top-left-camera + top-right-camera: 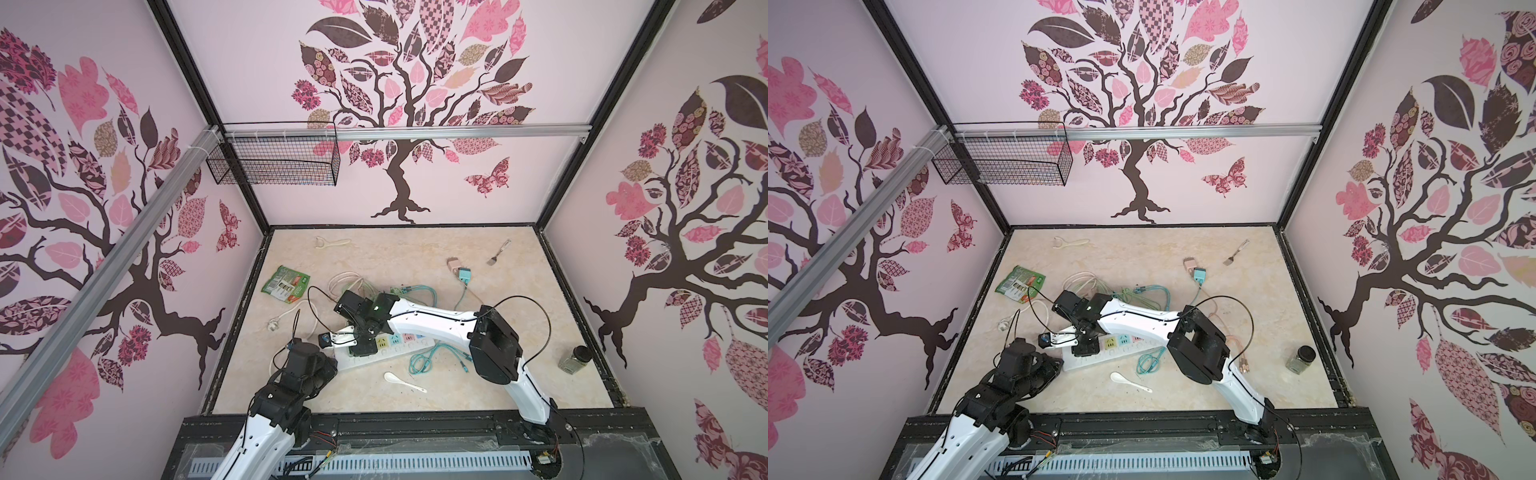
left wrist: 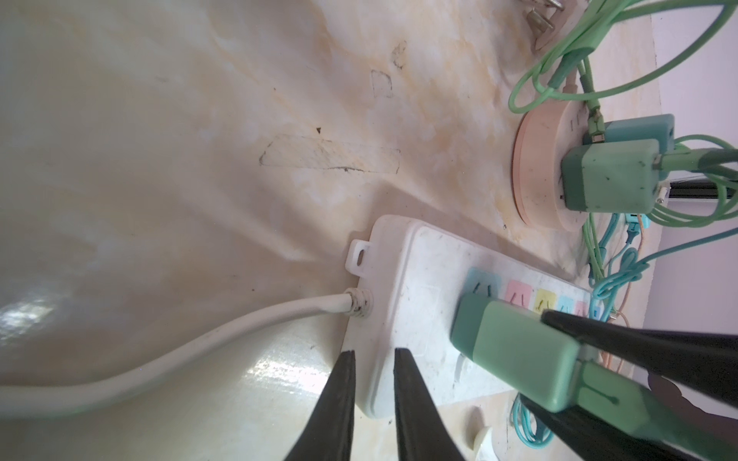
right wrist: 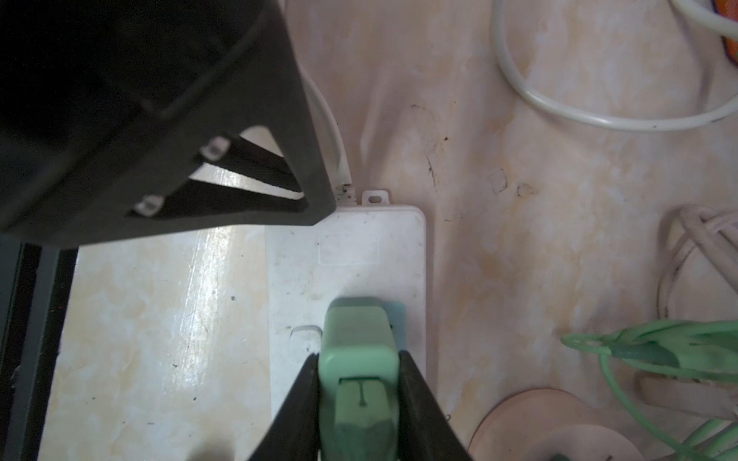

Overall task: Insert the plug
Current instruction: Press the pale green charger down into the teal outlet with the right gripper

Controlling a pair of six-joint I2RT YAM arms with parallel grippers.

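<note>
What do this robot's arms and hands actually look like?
The left arm and right arm wear smooth white shells with chunky black joints; thin black cables loop alongside. The left hand and right hand each have two slim, tapering black fingers.

Count: 1 white power strip (image 3: 347, 255) with 1 white cord (image 2: 319, 306), 1 round pink socket hub (image 2: 535, 159), and plug blocks: 1 green plug (image 3: 359, 351) at the strip, 1 green hub plug (image 2: 611, 177), 1 teal hub plug (image 2: 639, 127), 2 loose pink blocks (image 1: 455, 263) and 1 loose teal block (image 1: 464, 274). Singles: 1 fork (image 1: 500, 252), 1 white spoon (image 1: 405, 383), 1 peeler (image 1: 332, 243), 1 green packet (image 1: 286, 284), 1 lidded jar (image 1: 575, 357), 1 wire basket (image 1: 274, 162). The green cable tangle (image 3: 647, 353) and the other loose cables are too knotted to count, and the strip's coloured sockets are partly covered, so no total there.
</note>
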